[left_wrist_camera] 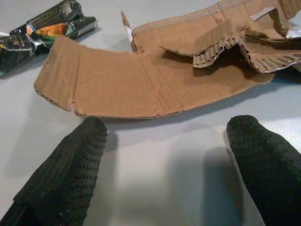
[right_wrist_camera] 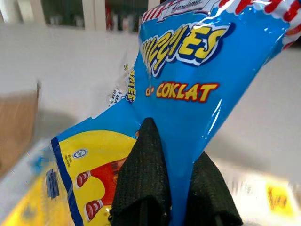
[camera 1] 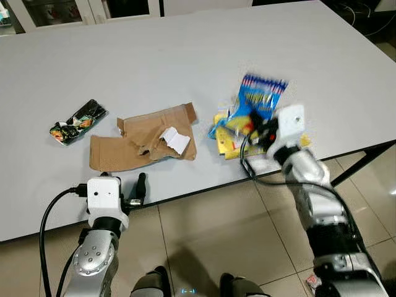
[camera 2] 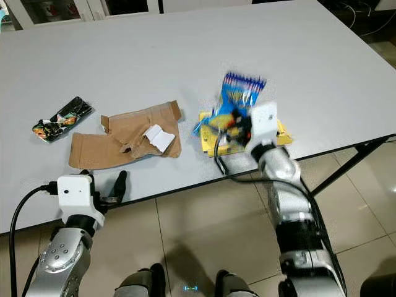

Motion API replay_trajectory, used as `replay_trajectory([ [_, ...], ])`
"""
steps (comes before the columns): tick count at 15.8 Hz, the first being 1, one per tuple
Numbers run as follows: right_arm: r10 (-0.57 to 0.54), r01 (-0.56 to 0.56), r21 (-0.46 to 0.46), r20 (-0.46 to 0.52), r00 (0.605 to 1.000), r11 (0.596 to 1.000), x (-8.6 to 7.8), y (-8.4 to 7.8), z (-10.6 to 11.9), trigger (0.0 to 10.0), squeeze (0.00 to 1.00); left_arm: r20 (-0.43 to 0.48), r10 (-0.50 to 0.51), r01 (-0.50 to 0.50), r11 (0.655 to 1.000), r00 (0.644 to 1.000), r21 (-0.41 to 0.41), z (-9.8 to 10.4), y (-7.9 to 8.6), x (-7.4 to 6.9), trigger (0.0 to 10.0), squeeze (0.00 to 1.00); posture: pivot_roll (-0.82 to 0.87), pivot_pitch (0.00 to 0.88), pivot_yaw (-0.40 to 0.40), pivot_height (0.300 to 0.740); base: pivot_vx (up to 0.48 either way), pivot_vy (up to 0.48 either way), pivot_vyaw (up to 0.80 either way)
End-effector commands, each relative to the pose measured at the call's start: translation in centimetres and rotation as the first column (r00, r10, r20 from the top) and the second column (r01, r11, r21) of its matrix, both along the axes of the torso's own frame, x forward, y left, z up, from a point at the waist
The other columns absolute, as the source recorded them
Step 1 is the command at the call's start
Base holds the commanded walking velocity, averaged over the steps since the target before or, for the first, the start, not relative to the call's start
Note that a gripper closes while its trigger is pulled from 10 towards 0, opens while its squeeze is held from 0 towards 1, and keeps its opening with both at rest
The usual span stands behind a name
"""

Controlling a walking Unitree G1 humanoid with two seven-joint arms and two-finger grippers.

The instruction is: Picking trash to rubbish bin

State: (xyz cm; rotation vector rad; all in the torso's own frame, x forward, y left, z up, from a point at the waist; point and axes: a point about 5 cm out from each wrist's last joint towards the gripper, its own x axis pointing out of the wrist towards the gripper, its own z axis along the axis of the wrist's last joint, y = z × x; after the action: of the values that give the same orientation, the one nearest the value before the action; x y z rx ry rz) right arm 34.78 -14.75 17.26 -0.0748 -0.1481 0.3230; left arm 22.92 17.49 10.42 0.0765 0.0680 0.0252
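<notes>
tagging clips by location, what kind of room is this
Probably an office or lab-like workroom, not a kitchen: a large plain grey table on black metal legs, a beige tiled floor, and glass-fronted cabinets along the far wall.

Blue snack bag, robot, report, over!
Right gripper shut on blue snack bag, lifted off table. Left gripper open near cardboard. Nothing blocking.

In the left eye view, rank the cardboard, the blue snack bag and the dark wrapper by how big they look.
Largest to smallest:
1. Torn cardboard, lying flat on the table.
2. Blue snack bag, pinched by the right gripper; blurred and lifted towards the camera, so its size is unsure.
3. Dark wrapper.
</notes>
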Motion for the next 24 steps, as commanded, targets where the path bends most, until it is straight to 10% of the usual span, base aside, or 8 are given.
replay_trajectory([
  [1, -0.016, 0.014, 0.055, 0.044, 0.999, 0.998, 0.1, -0.2, 1.2, 0.0, 0.00, 0.013, -0.014, 0.014, 1.000, 1.000, 0.013, 0.3, -0.1, 0.0, 10.0, 0.00, -0.02, 0.194, 0.000, 0.740, 0.000, 0.000, 0.00],
  [24, -0.077, 0.075, 0.028, 0.066, 0.995, 0.997, -0.3, 0.0, 1.0, 0.0, 0.00, 0.035, 0.071, -0.070, 0.997, 0.997, -0.021, 0.8, 1.0, -0.1, 10.0, 0.00, 0.00, 0.179, -0.003, 0.740, 0.000, 0.000, 0.00],
])
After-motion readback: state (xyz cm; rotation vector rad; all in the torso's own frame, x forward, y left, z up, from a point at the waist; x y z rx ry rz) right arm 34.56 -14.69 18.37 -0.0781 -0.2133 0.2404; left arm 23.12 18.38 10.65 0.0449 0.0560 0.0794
